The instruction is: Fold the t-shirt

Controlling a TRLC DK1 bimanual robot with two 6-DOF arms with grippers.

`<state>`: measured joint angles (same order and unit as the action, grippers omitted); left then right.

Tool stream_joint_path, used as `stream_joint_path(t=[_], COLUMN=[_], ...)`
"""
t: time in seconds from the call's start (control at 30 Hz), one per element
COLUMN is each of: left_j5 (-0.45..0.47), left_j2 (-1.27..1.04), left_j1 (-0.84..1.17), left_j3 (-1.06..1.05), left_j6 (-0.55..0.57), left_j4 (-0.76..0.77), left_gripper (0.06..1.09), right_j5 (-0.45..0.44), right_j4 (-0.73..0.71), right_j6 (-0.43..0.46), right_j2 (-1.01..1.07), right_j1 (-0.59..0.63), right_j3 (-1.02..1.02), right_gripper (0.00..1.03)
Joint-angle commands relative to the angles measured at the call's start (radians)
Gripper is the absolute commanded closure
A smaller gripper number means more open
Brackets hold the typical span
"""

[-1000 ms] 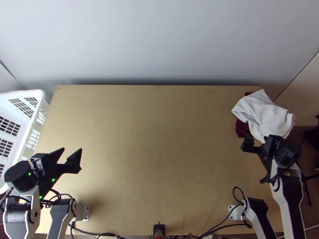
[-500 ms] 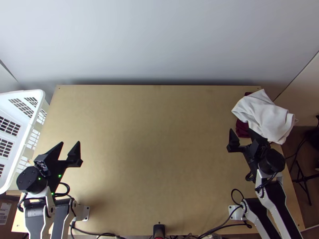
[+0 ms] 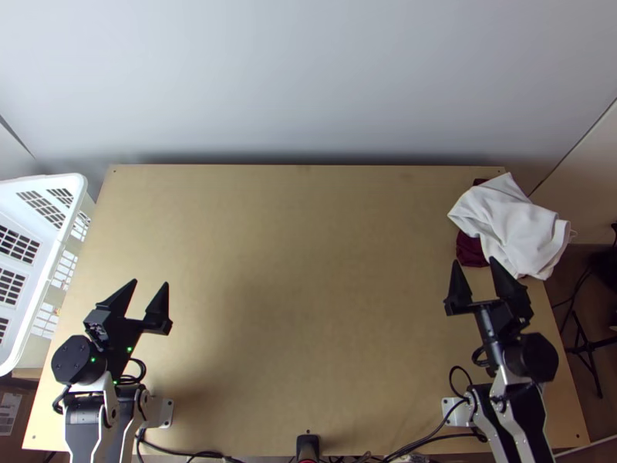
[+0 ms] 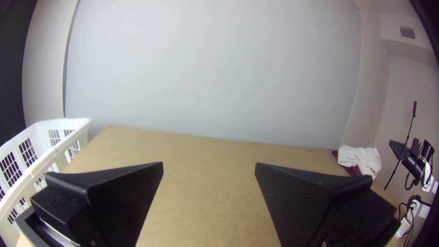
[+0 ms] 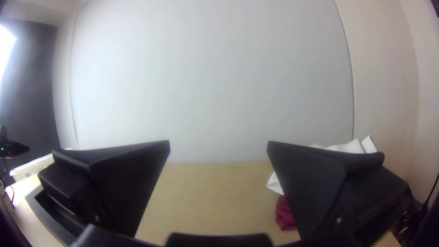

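Left hand [image 3: 151, 283] and right hand [image 3: 474, 261] point forward; both gape wide, empty.

1. The white cloth [image 3: 517, 224] covers much of the dark red cloth [image 3: 467, 251]; how far the red runs beneath it, I can't tell.
2. In the right wrist view, a finger of my right gripper [image 3: 473, 259] hides part of both cloths from me.
3. From my left wrist both look too small for me to trace their folds.
4. The left edge crops the white basket [image 3: 75, 182] in the top view and again in my left wrist view.
5. The top view's bottom edge cuts off my left arm [image 3: 83, 432] and right arm [image 3: 501, 428].
6. A dark shape [image 5: 219, 240] low in my right wrist view is blurred and cut off.
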<state>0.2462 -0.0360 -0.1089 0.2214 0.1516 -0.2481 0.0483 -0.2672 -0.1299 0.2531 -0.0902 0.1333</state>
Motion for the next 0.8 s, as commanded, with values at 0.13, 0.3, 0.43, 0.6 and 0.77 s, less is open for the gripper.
stream_joint_path(t=[0.13,0.3,0.43,0.6,0.77], left_j5=[0.007,0.013,0.016,0.015,0.011], left_j2=[0.038,0.038,0.038,0.038,0.039], left_j1=[0.023,0.046,0.058,0.052,0.051], left_j3=[-0.024,-0.024,-0.024,-0.024,-0.14], left_j6=[-0.02,-0.02,-0.018,-0.018,-0.003], left_j4=[-0.017,-0.016,-0.016,-0.016,0.139], left_gripper=[0.11,0.11,0.1,0.1,0.1], right_j5=[0.002,0.005,0.005,-0.002,-0.007], right_j4=[0.215,0.301,0.384,0.459,0.49], right_j6=[0.05,0.035,0.032,0.03,0.03], right_j2=[-0.259,-0.259,-0.259,-0.258,-0.256], right_j1=[0.012,-0.005,0.05,0.063,0.055], right_j3=[-0.034,-0.012,-0.032,-0.035,-0.04], right_gripper=[0.04,0.04,0.04,0.04,0.04])
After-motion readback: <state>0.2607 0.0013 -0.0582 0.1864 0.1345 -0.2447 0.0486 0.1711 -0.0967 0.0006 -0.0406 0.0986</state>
